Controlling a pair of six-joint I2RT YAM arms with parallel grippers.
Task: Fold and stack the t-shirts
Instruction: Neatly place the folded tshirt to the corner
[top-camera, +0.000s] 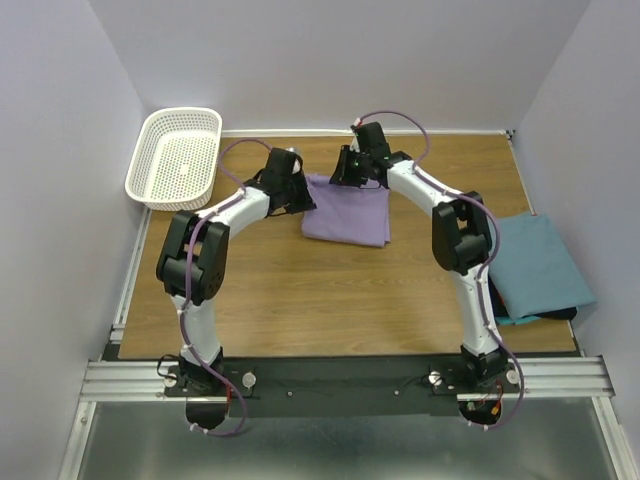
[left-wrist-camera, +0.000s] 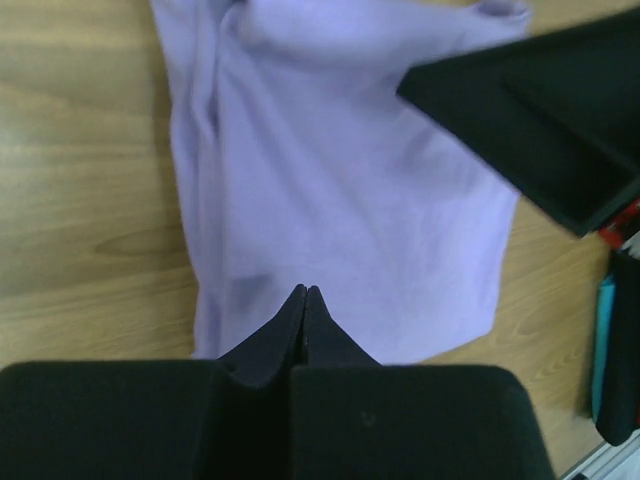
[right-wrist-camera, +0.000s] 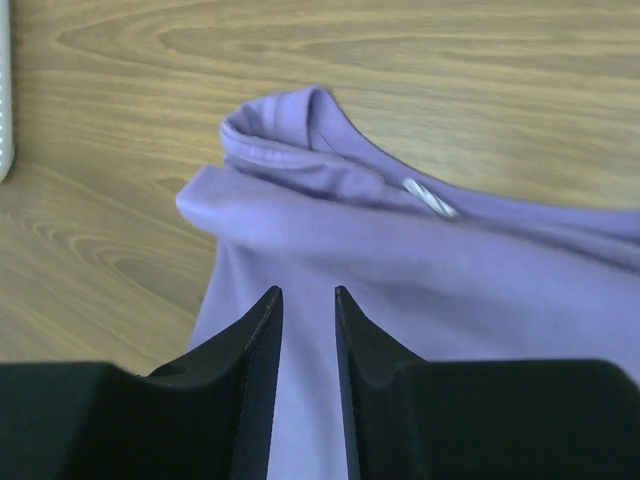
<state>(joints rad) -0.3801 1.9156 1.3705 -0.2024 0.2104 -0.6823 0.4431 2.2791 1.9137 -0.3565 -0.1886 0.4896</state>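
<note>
The teal t-shirt (top-camera: 540, 262) lies folded at the table's (top-camera: 300, 300) right edge, close beside the right arm. Farther in, the lavender t-shirt (top-camera: 347, 212) lies folded. The left gripper (left-wrist-camera: 305, 292), fingertips pressed together and gripping nothing visible, sits over the shirt's left side. The right gripper (right-wrist-camera: 308, 292), slightly parted and empty, hangs near its collar.

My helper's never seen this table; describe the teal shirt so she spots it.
Start at the wooden table, then go to its right edge, past the right arm. The teal shirt lies flat there; the purple shirt, its only lookalike, sits mid-table.
</note>
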